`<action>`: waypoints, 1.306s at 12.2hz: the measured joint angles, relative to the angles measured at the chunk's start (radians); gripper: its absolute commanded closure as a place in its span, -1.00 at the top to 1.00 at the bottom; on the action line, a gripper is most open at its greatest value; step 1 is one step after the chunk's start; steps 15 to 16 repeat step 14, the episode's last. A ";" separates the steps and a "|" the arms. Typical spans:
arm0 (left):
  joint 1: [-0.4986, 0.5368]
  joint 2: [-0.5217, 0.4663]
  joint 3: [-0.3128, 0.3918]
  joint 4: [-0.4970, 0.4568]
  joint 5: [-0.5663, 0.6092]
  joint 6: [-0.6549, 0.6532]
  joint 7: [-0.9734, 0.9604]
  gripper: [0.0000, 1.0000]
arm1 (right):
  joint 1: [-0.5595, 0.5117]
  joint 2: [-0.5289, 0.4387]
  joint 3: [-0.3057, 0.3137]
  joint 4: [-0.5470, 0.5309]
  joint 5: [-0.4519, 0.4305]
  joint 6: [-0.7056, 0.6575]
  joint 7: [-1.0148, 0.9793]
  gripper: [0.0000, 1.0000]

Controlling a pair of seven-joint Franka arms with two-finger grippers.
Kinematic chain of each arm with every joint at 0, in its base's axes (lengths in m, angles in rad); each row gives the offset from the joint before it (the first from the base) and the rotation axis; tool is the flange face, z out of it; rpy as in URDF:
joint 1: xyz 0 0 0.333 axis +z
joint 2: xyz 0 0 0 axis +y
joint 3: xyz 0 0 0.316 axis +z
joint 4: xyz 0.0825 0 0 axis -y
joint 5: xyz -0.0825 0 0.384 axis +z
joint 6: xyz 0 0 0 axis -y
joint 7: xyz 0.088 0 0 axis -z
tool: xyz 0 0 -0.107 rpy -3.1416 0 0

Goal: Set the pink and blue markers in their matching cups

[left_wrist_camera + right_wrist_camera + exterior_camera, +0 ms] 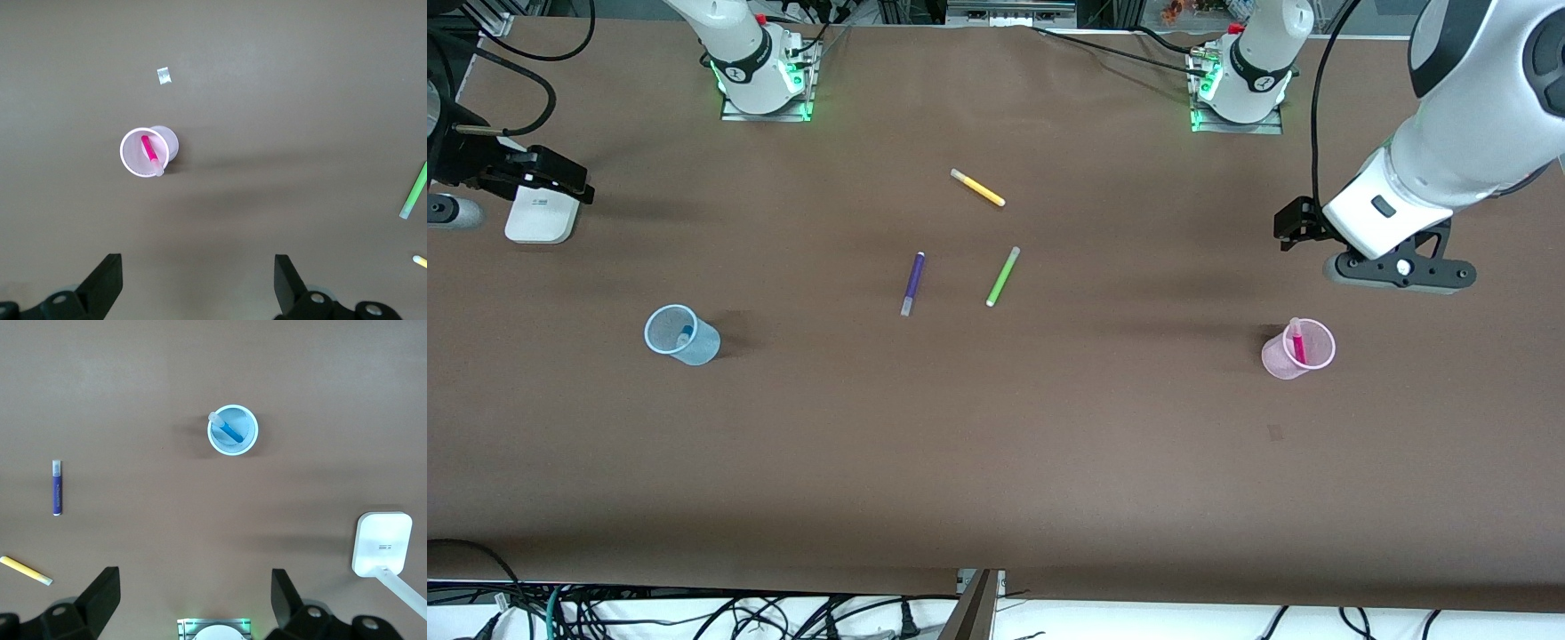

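Note:
The pale pink cup (1285, 360) stands toward the left arm's end of the table with the pink marker (1297, 343) leaning inside it. It also shows in the left wrist view (137, 157) with the marker (149, 149). The pale blue cup (694, 342) stands toward the right arm's end and holds the blue marker (685, 337). It also shows in the right wrist view (243, 437) with the marker (229, 430). My left gripper (1303, 227) (198, 267) hangs open and empty above the table beside the pink cup. My right gripper (560, 178) (193, 583) hangs open and empty.
A dark purple marker (912, 283), a lime green marker (1003, 276) and a yellow marker (977, 188) lie at mid-table. A white box (541, 218) sits under the right gripper. A small tape patch (1274, 433) lies nearer the camera than the pink cup.

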 measured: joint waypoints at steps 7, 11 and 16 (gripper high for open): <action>-0.038 -0.111 0.053 -0.174 0.000 0.104 0.001 1.00 | -0.003 0.000 0.000 0.000 0.000 0.000 0.000 1.00; -0.036 -0.103 0.055 -0.174 0.000 0.104 0.001 1.00 | -0.004 0.000 0.000 0.000 0.000 0.000 0.000 1.00; -0.036 -0.103 0.055 -0.174 0.000 0.104 0.002 1.00 | -0.004 0.000 0.000 0.000 0.000 0.000 0.000 1.00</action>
